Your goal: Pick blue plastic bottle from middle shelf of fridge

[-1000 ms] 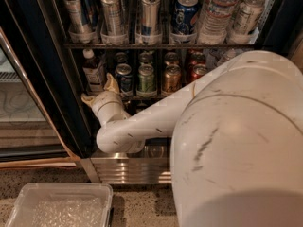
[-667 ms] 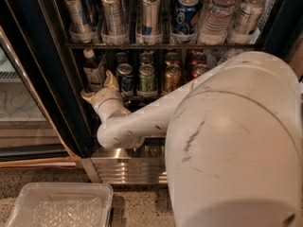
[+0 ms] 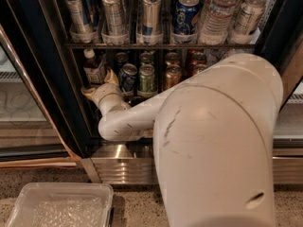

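Note:
The blue plastic bottle (image 3: 94, 66), with a white cap, dark contents and a pale label, stands at the left end of the middle shelf (image 3: 142, 94) inside the fridge (image 3: 42, 65). My gripper (image 3: 99, 82) reaches into the fridge at the bottle's base. Its fingers are spread, one to the left of the bottle and one to the right (image 3: 112, 76). It looks open around the bottle's lower part, which it hides. The big white arm (image 3: 213, 141) fills the right foreground and hides the right side of the shelf.
Short blue (image 3: 128, 76), green (image 3: 147, 77) and gold (image 3: 172, 76) cans stand right of the bottle. The rack above holds tall silver cans (image 3: 115, 11) and a clear water bottle (image 3: 218, 13). A ribbed steel base plate (image 3: 118, 167) and a clear plastic bin (image 3: 61, 205) lie below.
My gripper has moved a little forward to the foot of the blue plastic bottle. The arm has shifted with it. The bottle and cans have not moved.

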`<state>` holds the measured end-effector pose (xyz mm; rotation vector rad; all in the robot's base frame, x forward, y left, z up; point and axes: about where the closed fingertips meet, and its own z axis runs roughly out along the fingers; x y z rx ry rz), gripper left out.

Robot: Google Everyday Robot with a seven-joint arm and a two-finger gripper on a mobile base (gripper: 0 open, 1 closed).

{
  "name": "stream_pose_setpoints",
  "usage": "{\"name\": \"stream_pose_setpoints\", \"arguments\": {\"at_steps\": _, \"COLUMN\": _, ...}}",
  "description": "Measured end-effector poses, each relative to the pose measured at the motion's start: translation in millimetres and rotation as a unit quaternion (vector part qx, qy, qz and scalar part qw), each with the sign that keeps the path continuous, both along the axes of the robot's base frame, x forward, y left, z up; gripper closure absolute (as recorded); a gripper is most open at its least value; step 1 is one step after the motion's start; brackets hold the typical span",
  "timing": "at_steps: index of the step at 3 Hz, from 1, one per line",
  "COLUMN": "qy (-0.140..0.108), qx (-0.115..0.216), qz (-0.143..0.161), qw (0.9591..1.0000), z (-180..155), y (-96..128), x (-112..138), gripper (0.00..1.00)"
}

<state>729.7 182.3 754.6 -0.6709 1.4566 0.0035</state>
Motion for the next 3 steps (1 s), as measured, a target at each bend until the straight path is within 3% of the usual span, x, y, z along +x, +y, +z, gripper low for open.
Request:
{"name": "stream_pose_setpoints", "arguments": {"at_steps": 2, "qy": 0.0, "qx": 0.0, "qz": 0.0, "qw": 1.0, "z": 2.1, "y": 1.1, "x": -0.7, "gripper": 0.33}}
{"name": "stream_pose_setpoints", "arguments": {"at_steps": 3, "qy": -0.005, "qx": 0.0, "qz": 0.002, "qw": 1.0, "z": 4.0, "y": 3.5, "x": 3.6, "gripper": 0.43}}
